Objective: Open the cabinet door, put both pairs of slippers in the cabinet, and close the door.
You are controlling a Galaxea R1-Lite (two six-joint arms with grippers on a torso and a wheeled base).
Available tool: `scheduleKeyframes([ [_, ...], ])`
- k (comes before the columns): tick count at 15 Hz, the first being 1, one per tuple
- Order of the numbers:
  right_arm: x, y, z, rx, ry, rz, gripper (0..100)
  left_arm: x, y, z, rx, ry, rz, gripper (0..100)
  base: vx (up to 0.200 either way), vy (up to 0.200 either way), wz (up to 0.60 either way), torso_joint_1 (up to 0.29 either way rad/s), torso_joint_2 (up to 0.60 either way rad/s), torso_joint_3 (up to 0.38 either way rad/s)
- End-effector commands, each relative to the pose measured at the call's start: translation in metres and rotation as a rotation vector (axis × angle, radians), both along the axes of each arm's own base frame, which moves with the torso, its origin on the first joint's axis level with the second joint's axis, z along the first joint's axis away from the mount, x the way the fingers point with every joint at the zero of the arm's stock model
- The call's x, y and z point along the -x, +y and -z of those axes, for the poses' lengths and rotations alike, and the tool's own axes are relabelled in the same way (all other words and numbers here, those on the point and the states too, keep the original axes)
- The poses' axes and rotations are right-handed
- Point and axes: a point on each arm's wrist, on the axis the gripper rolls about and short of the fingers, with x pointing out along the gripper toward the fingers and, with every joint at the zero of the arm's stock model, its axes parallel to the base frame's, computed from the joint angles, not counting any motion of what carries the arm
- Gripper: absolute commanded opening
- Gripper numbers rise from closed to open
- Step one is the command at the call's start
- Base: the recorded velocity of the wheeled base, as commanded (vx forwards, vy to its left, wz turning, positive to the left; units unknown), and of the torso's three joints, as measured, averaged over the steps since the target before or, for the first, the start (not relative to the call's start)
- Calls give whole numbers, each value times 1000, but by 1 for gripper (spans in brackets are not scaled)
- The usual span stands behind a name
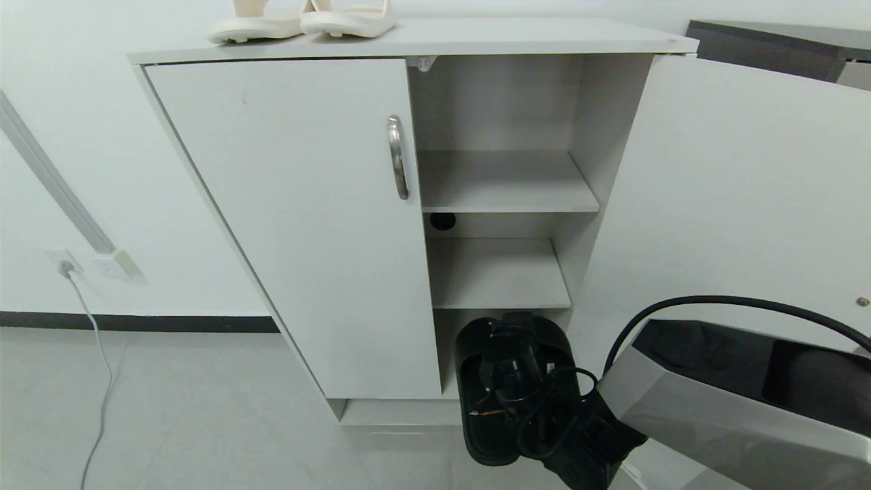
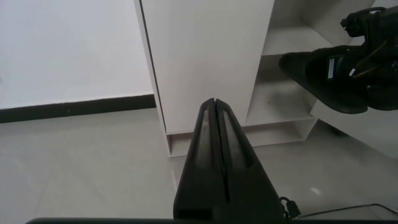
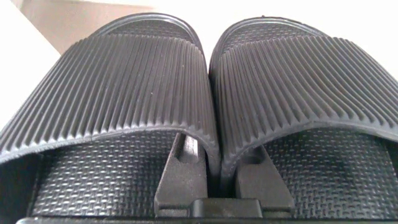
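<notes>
Right door (image 1: 721, 190) open; right hand (image 3: 216, 169) grips black slippers (image 1: 507, 381) before the lower shelves (image 1: 497, 272), unplaced; white slippers (image 1: 303, 24) high above it, door closing pending; left hand (image 2: 214, 109) closed, empty.

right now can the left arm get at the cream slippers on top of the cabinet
Probably yes: the cream slippers lie uncovered on the cabinet top, and the left gripper is shut and empty, though low down.

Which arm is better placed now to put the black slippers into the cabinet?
The right. The right gripper is shut on the black slippers, just before the open bottom compartment. The left gripper is shut, holds nothing, and sits low, facing the closed left door.
</notes>
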Motion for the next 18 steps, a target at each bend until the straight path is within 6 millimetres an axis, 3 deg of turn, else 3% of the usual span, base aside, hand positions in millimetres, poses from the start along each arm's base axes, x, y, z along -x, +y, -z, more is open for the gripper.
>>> scheduleKeyframes([
  [1, -1, 1, 6, 3, 0, 1, 0, 0, 0, 0, 0, 1, 0, 0, 0, 0, 0, 2, 2, -198],
  [4, -2, 3, 3, -18, -48, -3, 0, 0, 0, 0, 0, 3, 0, 0, 0, 0, 0, 5, 2, -120],
  [7, -6, 0, 0, -8, -206, -11, 0, 0, 0, 0, 0, 3, 0, 0, 0, 0, 0, 0, 0, 0],
  [18, -10, -3, 2, 8, -226, 3, 0, 0, 0, 0, 0, 1, 0, 0, 18, 0, 0, 0, 1, 0],
])
